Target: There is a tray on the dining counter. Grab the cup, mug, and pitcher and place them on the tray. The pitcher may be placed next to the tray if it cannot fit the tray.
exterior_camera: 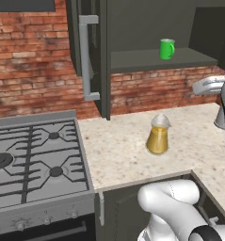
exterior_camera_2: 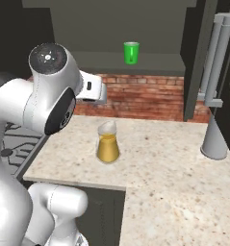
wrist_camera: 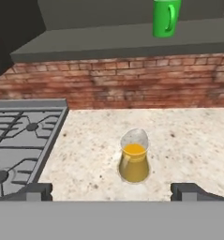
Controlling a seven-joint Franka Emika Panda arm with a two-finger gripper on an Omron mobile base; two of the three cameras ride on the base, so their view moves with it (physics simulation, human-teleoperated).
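The pale speckled stone countertop (wrist_camera: 188, 136) fills the hand view's middle, and the clear glass pitcher of amber liquid (wrist_camera: 133, 161) stands at lower centre. The gripper (wrist_camera: 115, 192) is spread wide, empty; it should straddle the neck squarely. The green mug (wrist_camera: 166, 18) waits on the dark shelf (wrist_camera: 108, 42), upper right.

No readable text, label, brand, number or sign on any surface; all are plain.
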